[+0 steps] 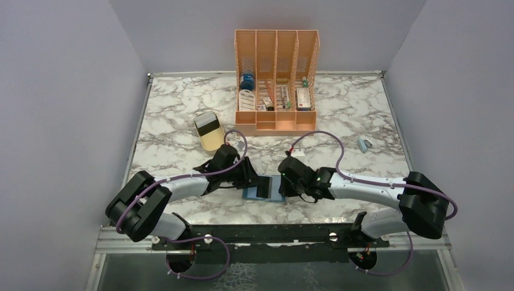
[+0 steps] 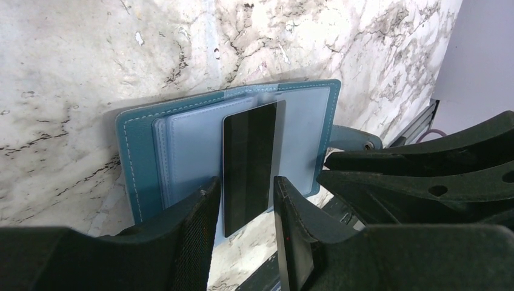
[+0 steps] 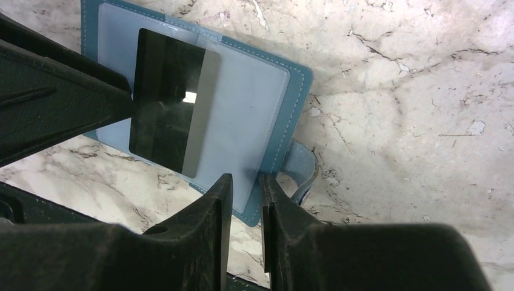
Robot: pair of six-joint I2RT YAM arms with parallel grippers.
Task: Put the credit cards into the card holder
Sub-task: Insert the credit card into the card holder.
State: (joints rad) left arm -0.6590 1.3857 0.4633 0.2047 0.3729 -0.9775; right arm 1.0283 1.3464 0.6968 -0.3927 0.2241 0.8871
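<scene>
The step in hand is the putting of a card [image 2: 250, 163] into the holder [image 2: 142, 151]. The holder lies open and flat on the tabletop [image 1: 182, 103], at the near edge, between the two arms. The dark card lies on its pale inner page, and the near end of the card lies just inside the edge of the holder. I cannot tell if the far end is already under the clear pocket.

The left hand [image 2: 245, 182] is about half open. Its fingers stand on both sides of the free end of the card with a small gap, so it seems not to grip the card. The right hand [image 3: 246, 179] is almost closed at the edge of the holder, beside the snap tab. I cannot tell if it really pinches the edge.

I judge that the next move must push the card fully in, straight along the page, while the holder is kept from sliding.

The tabletop is white marble pattern with grey veins. Farther back stand a beige tray [image 1: 212, 143] and an orange organiser [image 1: 276, 125]. Plain pale walls [image 1: 60, 91] close three sides.
</scene>
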